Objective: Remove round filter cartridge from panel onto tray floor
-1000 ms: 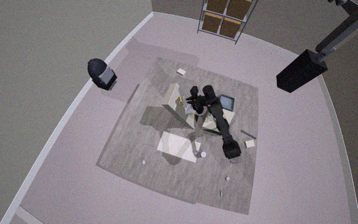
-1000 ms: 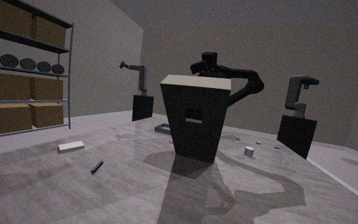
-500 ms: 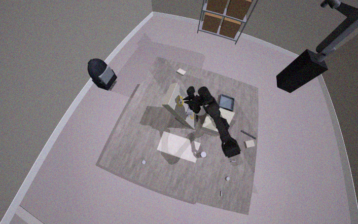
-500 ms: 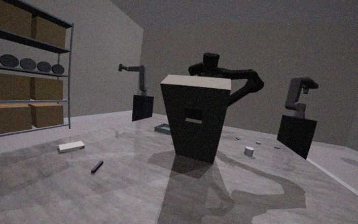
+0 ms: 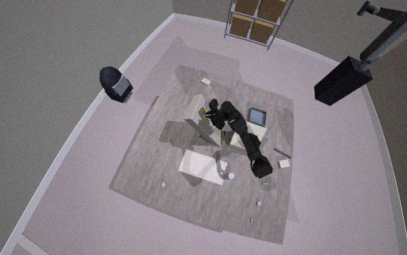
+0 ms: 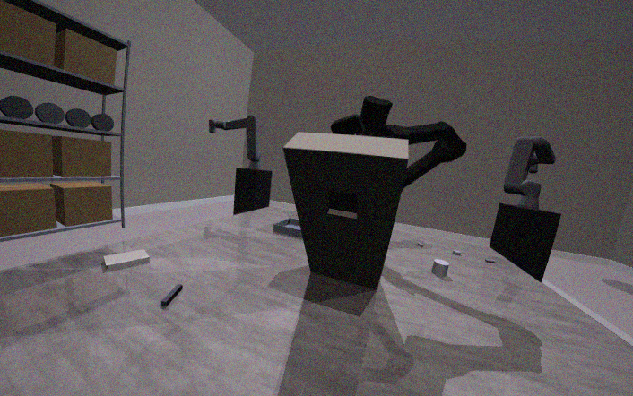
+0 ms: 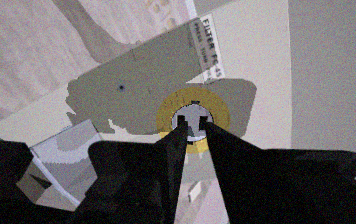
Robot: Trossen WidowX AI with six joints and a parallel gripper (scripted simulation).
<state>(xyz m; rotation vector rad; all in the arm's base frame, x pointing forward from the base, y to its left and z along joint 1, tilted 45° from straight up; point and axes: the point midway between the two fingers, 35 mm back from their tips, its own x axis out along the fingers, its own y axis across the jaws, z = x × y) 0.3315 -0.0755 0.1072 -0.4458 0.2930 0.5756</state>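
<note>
The service panel [image 5: 193, 105] [image 6: 345, 175] [image 7: 257, 45] stands tilted on the table. The filter cartridge [image 7: 192, 111] shows in the wrist view as a pale round face with two dark slots, inside a yellow ring [image 7: 220, 103] on the panel. My gripper [image 5: 206, 114] [image 7: 196, 125] is in front of that face, fingers a little apart with nothing gripped between them. Each fingertip overlaps the lower end of one slot; whether the tips are inside the slots I cannot tell. The blue-grey tray [image 5: 257, 123] [image 6: 285, 229] lies behind the arm, away from the panel.
A grey-blue box-like part [image 7: 67, 160] juts from the panel beside the cartridge. A beige block [image 5: 259, 129] lies between panel and tray. A large white slab [image 5: 199, 165] and a white cylinder [image 5: 230, 176] [image 6: 439, 268] are on the table. A dark bar [image 5: 282, 152] lies near the arm's base.
</note>
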